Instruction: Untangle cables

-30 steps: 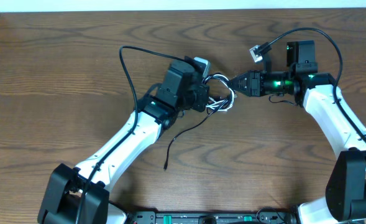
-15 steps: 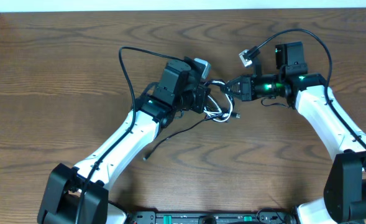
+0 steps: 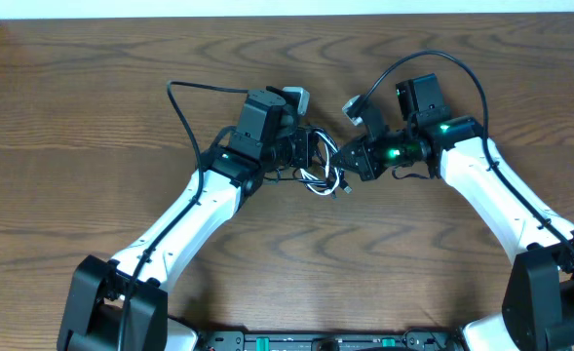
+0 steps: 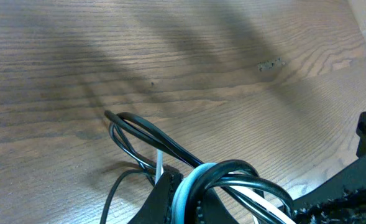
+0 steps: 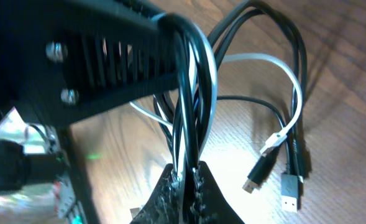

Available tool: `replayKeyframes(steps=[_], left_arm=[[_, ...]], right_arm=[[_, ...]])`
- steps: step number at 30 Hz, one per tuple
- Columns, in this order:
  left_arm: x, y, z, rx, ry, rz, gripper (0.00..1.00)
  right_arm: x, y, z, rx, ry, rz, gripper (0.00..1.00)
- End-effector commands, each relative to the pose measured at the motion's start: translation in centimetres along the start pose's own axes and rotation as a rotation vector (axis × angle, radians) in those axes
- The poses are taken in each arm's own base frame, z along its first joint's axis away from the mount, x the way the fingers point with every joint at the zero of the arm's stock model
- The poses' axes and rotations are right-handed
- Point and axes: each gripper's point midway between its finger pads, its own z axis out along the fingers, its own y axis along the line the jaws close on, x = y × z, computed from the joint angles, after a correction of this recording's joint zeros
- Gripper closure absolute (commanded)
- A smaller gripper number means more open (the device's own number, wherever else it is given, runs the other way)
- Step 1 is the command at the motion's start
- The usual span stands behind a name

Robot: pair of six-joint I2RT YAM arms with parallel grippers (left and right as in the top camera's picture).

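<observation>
Right gripper [image 5: 186,177] around tangled black-and-white cables [image 5: 192,118]

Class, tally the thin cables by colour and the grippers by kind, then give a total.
black cables: at least 2
white cable: 1
grippers: 2, the left gripper and the right gripper
Total: at least 5
</observation>
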Motion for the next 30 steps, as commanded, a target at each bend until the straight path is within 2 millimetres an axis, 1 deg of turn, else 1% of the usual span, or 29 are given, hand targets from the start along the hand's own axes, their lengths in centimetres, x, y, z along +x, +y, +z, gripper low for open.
replayKeyframes(steps=[1,3,4,6,7,10,12,15,16,17,20,22,23,25,26,27,28,29,30], left_arm=[[-2.8,2.8,-0.9,-0.079,-0.097,-0.074,0.93],[-2.7,1.9,-0.8,-0.032,-0.081,-0.051,0.93],[-2.6,1.3,-0.8,0.001,-0.075,-0.014,0.93],[-2.6,0.4,-0.8,0.052,-0.069,0.032,0.93],[-2.6,0.0,-0.9,0.073,-0.069,0.046,0.93],[-2.6,-0.1,-0.9,0.074,-0.069,0.046,0.92],[-2.6,0.0,-0.9,0.073,-0.066,0.045,0.93],[-2.6,0.0,-0.8,0.07,-0.068,0.029,0.93],[-2.6,0.0,-0.8,0.07,-0.067,0.029,0.93],[-2.6,0.0,-0.8,0.069,-0.067,0.029,0.93],[-2.4,0.7,-0.8,0.033,-0.063,-0.017,0.93],[-2.2,0.8,-0.8,0.032,-0.055,-0.049,0.92],[-2.2,0.8,-0.8,0.032,-0.052,-0.068,0.92],[-1.9,0.6,-0.8,0.047,-0.04,-0.096,0.92],[-1.8,0.2,-0.8,0.066,-0.032,-0.096,0.93],[-1.7,-0.2,-0.8,0.089,-0.021,-0.096,0.92],[-1.4,-0.5,-0.8,0.108,-0.008,-0.108,0.93],[-1.3,-0.4,-0.8,0.106,-0.002,-0.122,0.92],[-1.2,-0.4,-0.8,0.104,0.002,-0.135,0.93]], right_arm=[[2.1,-1.2,0.1,0.104,0.085,-0.106,0.99],[2.7,-3.4,-0.4,0.237,0.119,-0.068,0.99],[2.8,-3.7,-0.4,0.253,0.122,-0.063,0.99],[2.7,-3.3,-0.3,0.235,0.12,-0.068,0.99],[2.7,-2.6,0.0,0.199,0.121,-0.098,0.99],[2.8,-1.7,0.4,0.163,0.128,-0.128,0.97],[2.8,-1.7,0.4,0.163,0.128,-0.128,0.92],[2.5,-1.7,0.4,0.165,0.118,-0.134,0.78],[2.2,-1.6,0.2,0.166,0.108,-0.14,0.76],[1.8,-1.3,-0.1,0.17,0.093,-0.135,0.78],[0.4,0.2,-1.7,0.181,0.032,-0.183,0.78],[-1.4,1.8,-3.8,0.21,-0.051,-0.253,0.74],[-1.9,2.0,-4.4,0.228,-0.075,-0.273,0.71],[-3.0,2.0,-5.8,0.301,-0.122,-0.311,0.71],[-3.3,1.8,-6.1,0.323,-0.13,-0.316,0.71],[-3.4,1.6,-6.3,0.347,-0.136,-0.32,0.54],[-3.4,1.4,-6.2,0.353,-0.131,-0.316,0.42],[-3.2,1.2,-6.1,0.352,-0.125,-0.312,0.45],[-3.2,1.1,-5.9,0.351,-0.12,-0.309,0.51]])
